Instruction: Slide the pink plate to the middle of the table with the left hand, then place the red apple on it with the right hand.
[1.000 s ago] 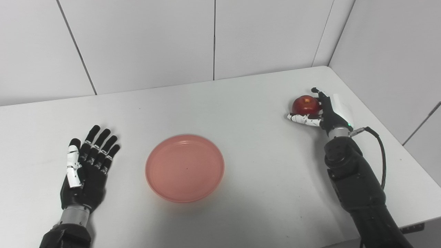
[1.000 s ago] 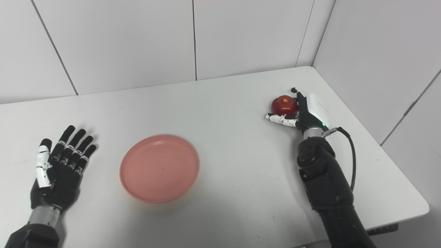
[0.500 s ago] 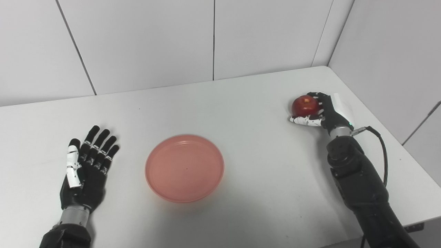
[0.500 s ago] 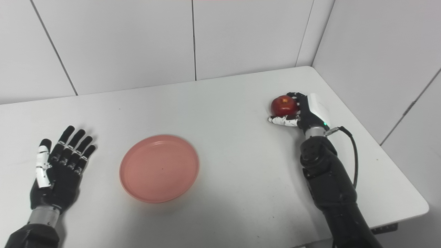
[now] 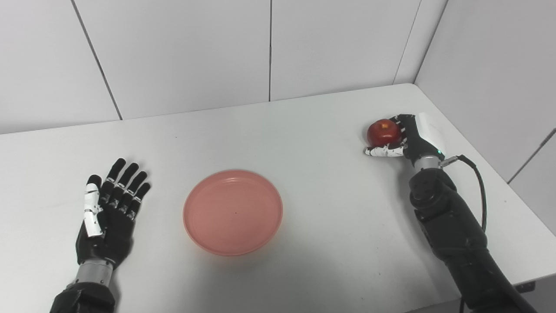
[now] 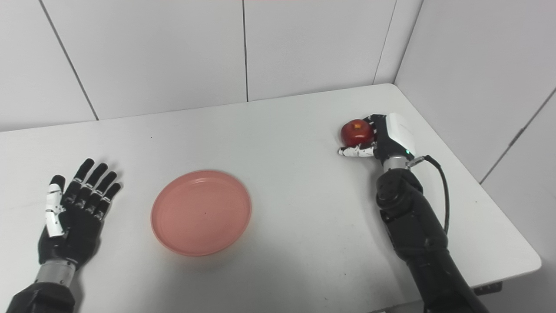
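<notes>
Left eye view: right robot hand (image 5: 410, 138) clasps the red apple (image 5: 383, 132) near the tabletop (image 5: 330, 208) corner; left robot hand (image 5: 108, 208) lies spread, empty, beside the pink plate (image 5: 233, 211).

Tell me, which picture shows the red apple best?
The left eye view: the red apple shows slightly more, with the right hand closed on it. The right eye view shows the same apple, its right side hidden by fingers.

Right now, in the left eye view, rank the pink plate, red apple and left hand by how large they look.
1. pink plate, clearly largest.
2. left hand, open and flat; it is nearer the camera, which may flatter it.
3. red apple, smallest, partly hidden inside the right hand.
</notes>
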Available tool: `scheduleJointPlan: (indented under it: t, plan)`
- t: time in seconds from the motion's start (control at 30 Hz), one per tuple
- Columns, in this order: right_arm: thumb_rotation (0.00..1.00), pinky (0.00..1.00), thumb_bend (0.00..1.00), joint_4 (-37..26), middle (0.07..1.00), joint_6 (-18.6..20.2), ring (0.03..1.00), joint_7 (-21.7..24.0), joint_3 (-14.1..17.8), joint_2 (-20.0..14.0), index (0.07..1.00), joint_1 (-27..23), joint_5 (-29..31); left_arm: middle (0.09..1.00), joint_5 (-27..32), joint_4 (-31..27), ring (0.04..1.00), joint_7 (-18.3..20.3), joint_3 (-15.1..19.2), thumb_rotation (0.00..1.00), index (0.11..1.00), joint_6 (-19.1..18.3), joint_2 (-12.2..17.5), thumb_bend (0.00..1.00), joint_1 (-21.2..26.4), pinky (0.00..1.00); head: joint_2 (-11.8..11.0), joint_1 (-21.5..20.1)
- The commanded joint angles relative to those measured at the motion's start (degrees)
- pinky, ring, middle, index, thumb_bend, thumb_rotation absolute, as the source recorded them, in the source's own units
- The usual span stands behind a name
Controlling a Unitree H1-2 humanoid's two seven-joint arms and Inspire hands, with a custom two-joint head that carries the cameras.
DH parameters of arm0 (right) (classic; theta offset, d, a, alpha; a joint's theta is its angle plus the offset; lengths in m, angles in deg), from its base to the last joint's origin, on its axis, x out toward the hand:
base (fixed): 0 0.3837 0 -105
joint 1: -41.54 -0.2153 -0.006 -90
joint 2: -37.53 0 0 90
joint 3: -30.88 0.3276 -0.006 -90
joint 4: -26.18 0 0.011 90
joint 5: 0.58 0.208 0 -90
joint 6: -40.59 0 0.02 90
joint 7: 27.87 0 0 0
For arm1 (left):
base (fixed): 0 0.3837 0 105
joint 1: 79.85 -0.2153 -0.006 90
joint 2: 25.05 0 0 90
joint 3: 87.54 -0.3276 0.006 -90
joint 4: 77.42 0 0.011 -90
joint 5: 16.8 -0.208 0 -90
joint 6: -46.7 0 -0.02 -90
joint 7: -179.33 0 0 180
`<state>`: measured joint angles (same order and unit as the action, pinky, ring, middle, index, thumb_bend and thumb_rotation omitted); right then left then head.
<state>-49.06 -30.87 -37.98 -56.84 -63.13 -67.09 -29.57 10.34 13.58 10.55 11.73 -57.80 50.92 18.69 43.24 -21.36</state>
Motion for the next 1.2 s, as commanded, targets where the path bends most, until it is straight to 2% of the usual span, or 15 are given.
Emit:
scheduleJointPlan:
  t: [0.0, 0.3, 0.57, 0.7, 1.03, 1.17]
  plan:
    - [0.14, 0.37, 0.51, -0.81, 0.520, -2.90, 0.456, -1.94, 0.55, -1.61, 0.489, -2.02, -0.24, 0.899, -0.03, 0.10, 0.895, -0.22, -0.10, 1.00, 0.887, -0.12, 0.21, 0.42, 0.00, 0.92, 0.08, 0.14]
    - [0.14, 0.41, 0.51, -1.27, 0.531, -4.35, 0.488, -4.19, 2.03, -1.00, 0.489, -1.87, 1.30, 0.894, -0.51, -0.65, 0.890, -0.90, -0.33, 1.00, 0.883, -0.35, -0.08, 0.42, -0.10, 0.92, -0.02, 0.48]
    - [0.14, 0.45, 0.51, -6.33, 0.549, -1.49, 0.517, -3.19, 3.43, 0.12, 0.490, -1.25, 2.20, 0.897, -0.68, -0.10, 0.893, -0.39, -0.70, 1.00, 0.887, 0.26, 0.36, 0.42, -0.09, 0.92, -0.02, 0.96]
    - [0.14, 0.46, 0.51, -10.71, 0.556, -0.93, 0.528, -2.40, 3.44, 0.62, 0.489, -0.77, 2.00, 0.899, -0.67, -0.29, 0.892, -0.57, -0.82, 1.00, 0.890, 0.14, 0.25, 0.42, -0.03, 0.92, -0.03, 1.10]
    - [0.14, 0.46, 0.50, -22.01, 0.540, 4.33, 0.515, 2.44, 2.22, 2.20, 0.489, -0.37, 1.62, 0.893, -1.04, -0.57, 0.887, -1.54, -1.22, 1.00, 0.885, 0.14, -0.43, 0.42, 0.01, 0.91, -0.32, 2.32]
    - [0.14, 0.42, 0.50, -25.52, 0.527, 4.53, 0.488, 4.31, 1.41, 3.43, 0.489, -0.48, 2.03, 0.889, -1.39, -0.02, 0.885, -1.39, -1.65, 1.00, 0.883, 0.92, -0.24, 0.43, 0.02, 0.91, -0.48, 2.99]
